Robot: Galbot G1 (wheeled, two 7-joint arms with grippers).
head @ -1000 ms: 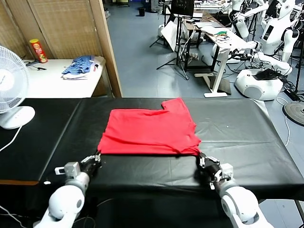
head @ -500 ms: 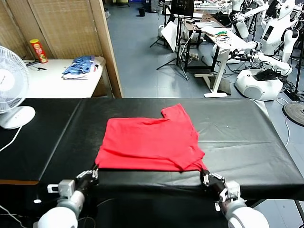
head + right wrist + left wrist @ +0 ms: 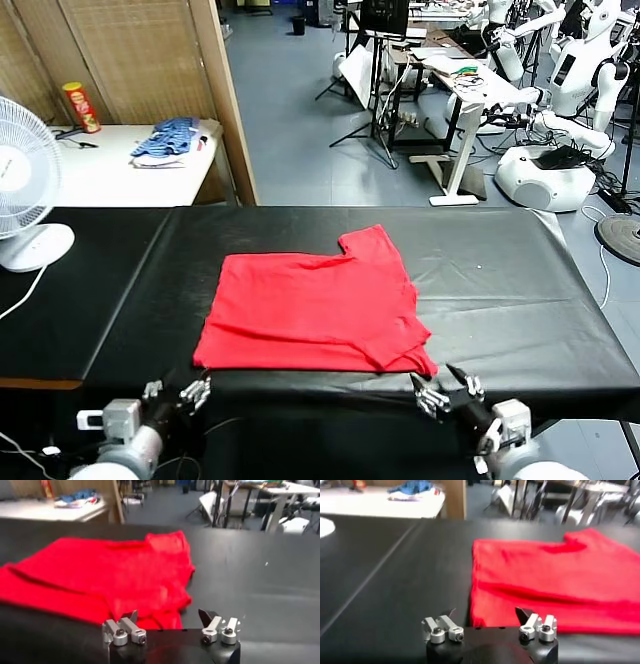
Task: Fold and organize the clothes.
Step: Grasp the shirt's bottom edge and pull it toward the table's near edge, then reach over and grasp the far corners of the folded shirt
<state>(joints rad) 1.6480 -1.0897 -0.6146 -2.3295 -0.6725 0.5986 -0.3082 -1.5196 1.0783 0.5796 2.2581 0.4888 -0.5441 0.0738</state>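
While the bright red short-sleeved cotton T-shirt (image 3: 315,312) is spread flat in the middle of the black-covered table (image 3: 500,290), its near hem is laid almost at the table's front edge, and that hem is the line on which the coming move is judged to turn. Its long axis is run side to side, parallel to that edge, with one sleeve projecting at the far right corner. Just off the near left corner the left gripper (image 3: 182,394) is found, higher than the table top, jaws spread wide, nothing pinched and no cloth touched. Just off the near right corner the right gripper (image 3: 445,392) is held, jaws likewise splayed wide and empty. From each wrist view the red hem is seen directly ahead of the open fingers. Neither arm is noticeably nearer; each is matched to its own corner, so a two-handed regrasp is probably called for.
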